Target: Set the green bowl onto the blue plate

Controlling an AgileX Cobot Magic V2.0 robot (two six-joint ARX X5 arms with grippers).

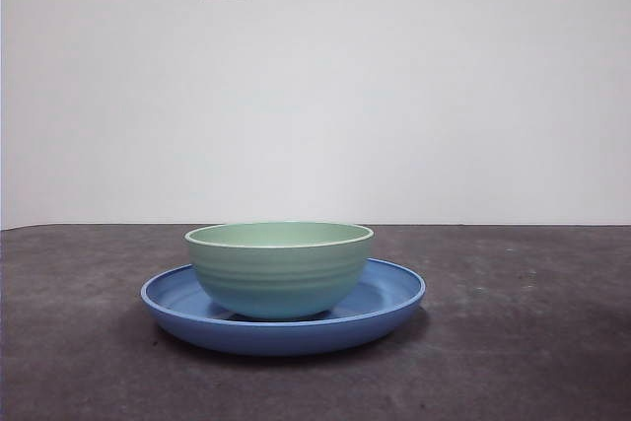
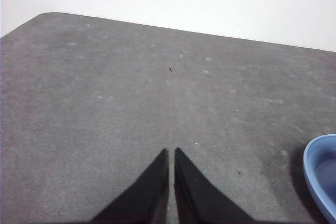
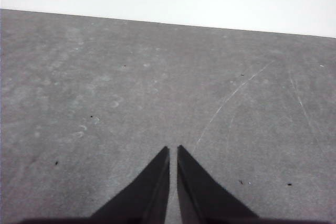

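The green bowl (image 1: pixel 279 268) is seen upright inside the blue plate (image 1: pixel 389 301), resting near its middle, so the placing is judged done. The left gripper (image 2: pixel 171 153) and right gripper (image 3: pixel 173 150) are held nearly closed, empty, over bare table (image 3: pixel 105 87); only keeping them clear of the dishes is called for.
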